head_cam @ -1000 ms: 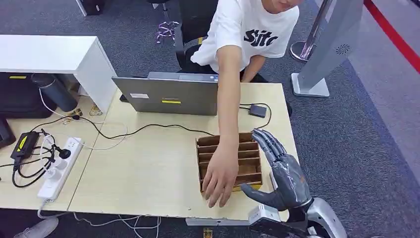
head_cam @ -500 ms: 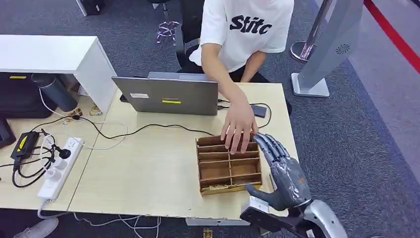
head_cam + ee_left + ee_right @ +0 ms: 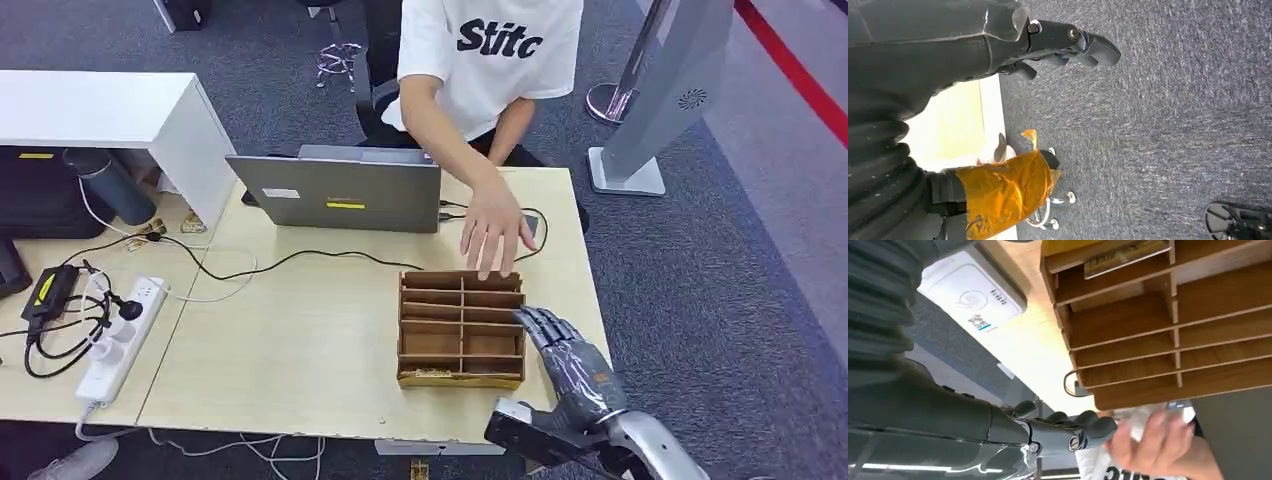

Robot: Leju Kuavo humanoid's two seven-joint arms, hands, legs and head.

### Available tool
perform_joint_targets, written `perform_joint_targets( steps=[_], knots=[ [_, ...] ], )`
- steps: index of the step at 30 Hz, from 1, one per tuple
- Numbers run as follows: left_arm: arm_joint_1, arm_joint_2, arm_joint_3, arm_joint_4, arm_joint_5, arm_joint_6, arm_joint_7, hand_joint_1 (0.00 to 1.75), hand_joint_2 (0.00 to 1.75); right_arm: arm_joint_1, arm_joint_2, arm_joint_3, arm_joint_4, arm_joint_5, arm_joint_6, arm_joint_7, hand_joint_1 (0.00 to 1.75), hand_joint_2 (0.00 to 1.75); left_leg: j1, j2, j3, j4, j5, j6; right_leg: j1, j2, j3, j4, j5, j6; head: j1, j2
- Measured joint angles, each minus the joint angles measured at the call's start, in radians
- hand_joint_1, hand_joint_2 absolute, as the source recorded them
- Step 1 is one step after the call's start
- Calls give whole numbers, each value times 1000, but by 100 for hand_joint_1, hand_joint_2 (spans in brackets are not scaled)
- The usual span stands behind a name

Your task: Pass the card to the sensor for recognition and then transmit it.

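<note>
A wooden divided box stands on the desk near its front right corner. A card lies in the box's front-left slot, and the right wrist view shows another card in the front-right slot. My right hand hovers open just right of the box, fingers apart, holding nothing. The white card sensor lies on the desk edge under that wrist. My left hand hangs beside the desk over the carpet, with its fingers extended and empty. Its thumb is wrapped in orange tape.
A person in a white shirt sits behind the desk, with one hand just past the box's far edge. A grey laptop, cables and a power strip take up the back and left. A white cabinet stands far left.
The person's hand has drawn back from the box's front to behind it, and the box now sits squarer. My right hand has dropped toward the desk's near edge.
</note>
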Motion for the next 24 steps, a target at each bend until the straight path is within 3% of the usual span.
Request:
perform_joint_targets(
  steps=[17, 24],
  knots=[
    [-3, 1, 27, 0, -24, 0, -3, 0, 175, -36, -4, 60, 24, -13, -21, -45, 0, 175, 0, 0, 0, 0, 0, 0, 0, 0, 0, 0, 0, 0, 0, 0],
    [-7, 4, 35, 0, -43, -1, -5, 0, 175, -68, -12, 103, 51, -42, 9, -67, 0, 175, 0, 0, 0, 0, 0, 0, 0, 0, 0, 0, 0, 0, 0, 0]
  ],
)
